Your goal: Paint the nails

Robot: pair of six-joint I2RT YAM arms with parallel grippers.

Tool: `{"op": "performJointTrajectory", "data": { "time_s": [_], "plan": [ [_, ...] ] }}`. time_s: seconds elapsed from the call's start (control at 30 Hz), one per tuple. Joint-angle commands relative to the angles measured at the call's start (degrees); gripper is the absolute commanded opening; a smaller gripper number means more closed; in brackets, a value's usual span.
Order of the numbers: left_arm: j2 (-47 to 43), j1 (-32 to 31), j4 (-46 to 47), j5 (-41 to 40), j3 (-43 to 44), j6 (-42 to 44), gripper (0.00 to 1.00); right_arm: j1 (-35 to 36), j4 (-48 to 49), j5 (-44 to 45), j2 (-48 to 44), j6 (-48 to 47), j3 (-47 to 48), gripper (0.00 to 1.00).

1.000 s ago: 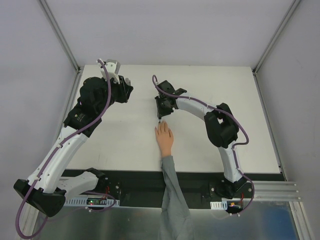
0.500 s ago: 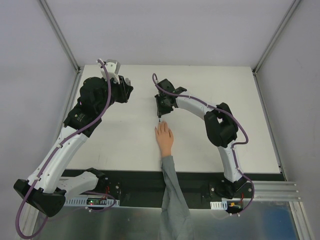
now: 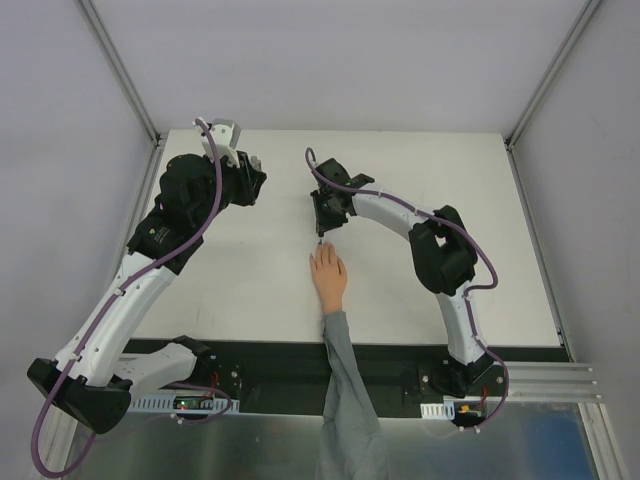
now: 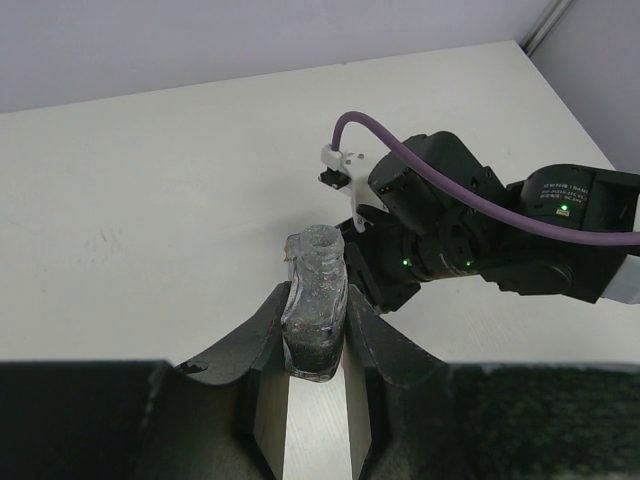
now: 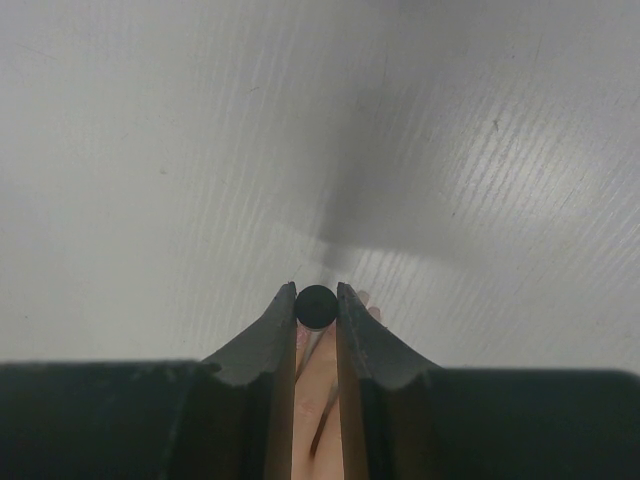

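A small peach mannequin hand (image 3: 329, 276) with a grey sleeve (image 3: 345, 385) lies palm down near the table's front middle, fingers pointing away. Its nails are too small to make out. My right gripper (image 3: 320, 233) hangs just above the fingertips, shut on a round black brush cap (image 5: 316, 307). Below that cap, between the fingers of the gripper, the peach mannequin hand (image 5: 320, 400) shows. At the back left my left gripper (image 3: 251, 181) is shut on a small uncapped bottle of dark glittery polish (image 4: 315, 305), held nearly on its side off the table.
The white table (image 3: 200, 280) is walled by grey panels at the back and both sides. The right arm's wrist and purple cable (image 4: 450, 225) lie close beyond the bottle in the left wrist view.
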Motion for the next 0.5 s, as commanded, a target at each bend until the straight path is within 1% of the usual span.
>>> {"op": "performJointTrajectory", "data": {
  "time_s": [0.0, 0.47],
  "plan": [
    [0.1, -0.3, 1.4, 0.1, 2.1, 0.6, 0.00, 0.3, -1.7, 0.9, -5.2, -0.1, 0.2, 0.01],
    [0.2, -0.3, 1.4, 0.0, 2.0, 0.7, 0.00, 0.7, -1.6, -1.5, -4.5, 0.9, -0.6, 0.01]
  ]
}}
